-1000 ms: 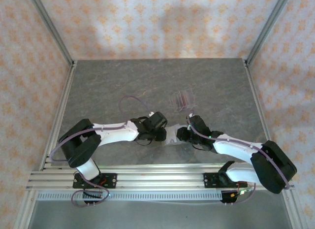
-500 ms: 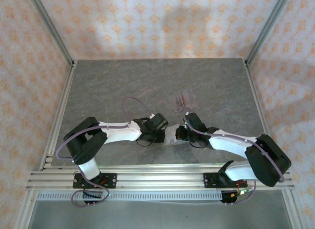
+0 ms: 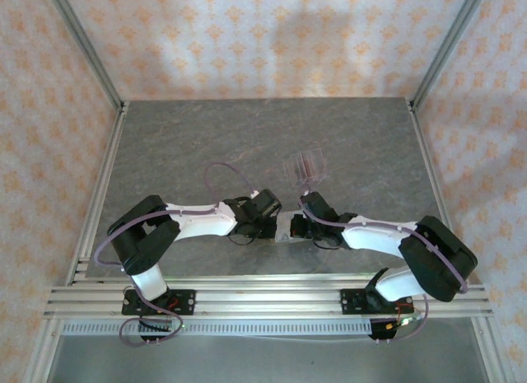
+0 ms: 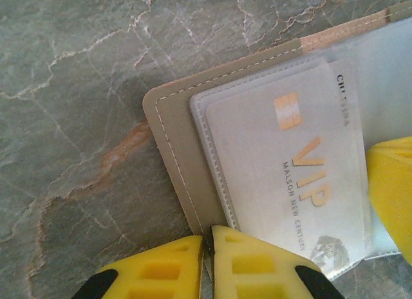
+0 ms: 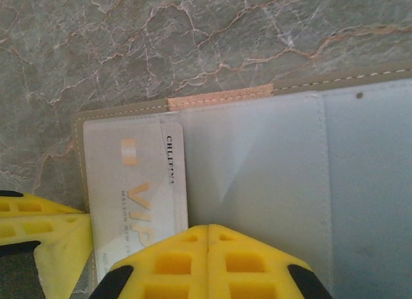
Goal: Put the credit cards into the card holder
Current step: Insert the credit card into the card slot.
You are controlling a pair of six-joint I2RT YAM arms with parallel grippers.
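Two yellow fingers (image 4: pixel 257 270) of the left gripper (image 4: pixel 207 240) sit almost pressed together at the bottom of the left wrist view. They nip the tan edge of the card holder (image 4: pixel 172 151) in the thin slit between them. The right gripper (image 5: pixel 208 231) has its fingers shut seam to seam at the bottom centre of the right wrist view, over the holder's grey inside. Whether they catch its clear sleeve I cannot tell. The holder lies open and flat on the marbled grey table (image 4: pixel 77 119), with a pale VIP card (image 4: pixel 283 177) tucked in its clear pocket. In the top view it lies between both grippers at lower centre. Near them, toward the frame's middle, a clear rack (image 3: pixel 303 166) holds dark cards (image 3: pixel 306 162).
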